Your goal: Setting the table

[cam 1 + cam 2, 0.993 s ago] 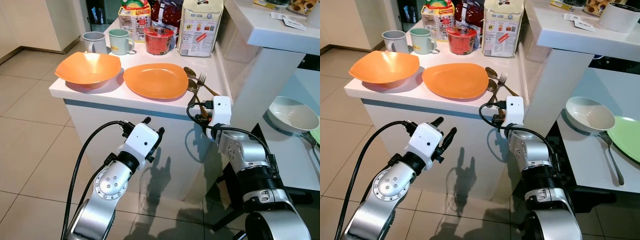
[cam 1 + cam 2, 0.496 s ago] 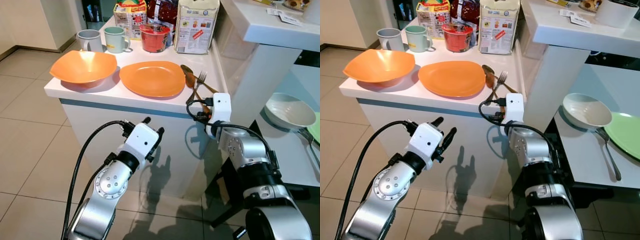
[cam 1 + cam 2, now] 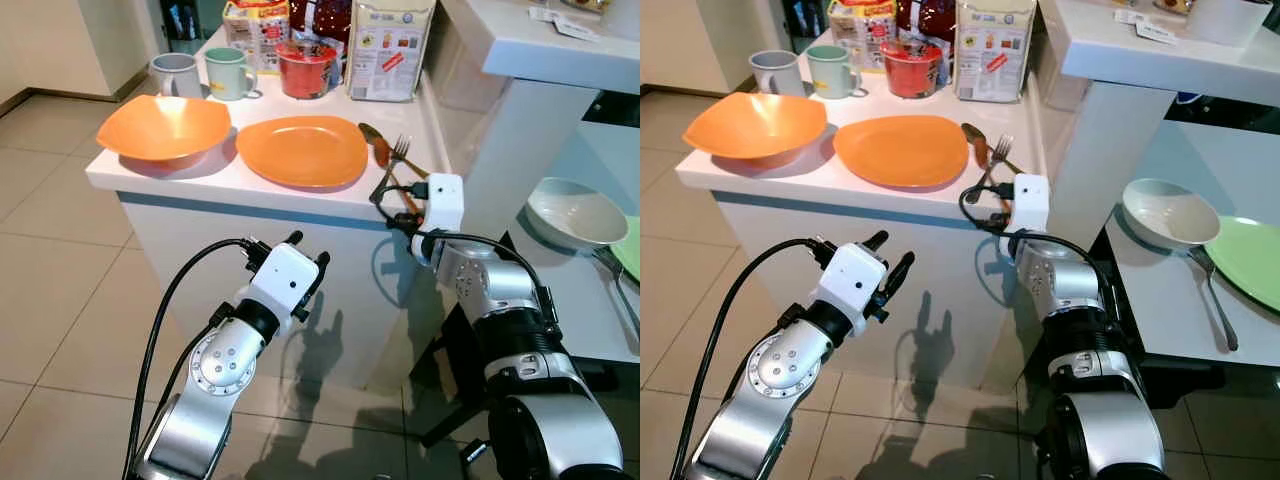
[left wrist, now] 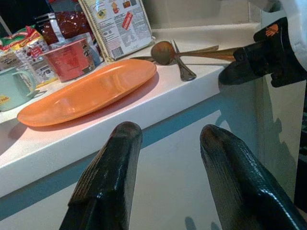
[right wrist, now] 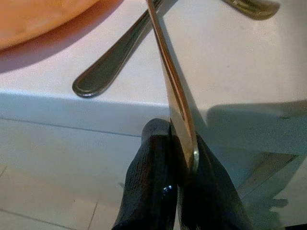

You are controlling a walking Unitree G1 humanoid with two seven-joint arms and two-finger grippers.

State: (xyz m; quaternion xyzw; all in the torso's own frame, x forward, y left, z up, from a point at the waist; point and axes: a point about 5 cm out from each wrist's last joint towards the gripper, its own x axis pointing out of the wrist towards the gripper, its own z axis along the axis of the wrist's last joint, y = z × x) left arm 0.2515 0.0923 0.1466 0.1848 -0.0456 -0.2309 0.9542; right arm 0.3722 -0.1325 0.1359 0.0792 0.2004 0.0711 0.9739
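Spoon [image 5: 173,91] handle end is pinched by right gripper [image 5: 180,165] at counter [image 3: 250,185] edge, bowl pointing away; left gripper [image 4: 168,139] is held open.

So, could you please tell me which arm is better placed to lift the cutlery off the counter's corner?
The right. The right gripper is already shut on the gold spoon handle at the counter edge, beside the fork. The left gripper hangs open just off the counter, in front of the orange plate.

White counter [image 3: 250,185]: orange bowl [image 3: 163,127], orange plate [image 3: 302,150], cutlery [image 3: 390,160] (right edge), mugs [image 3: 205,75], packets [image 3: 390,50].
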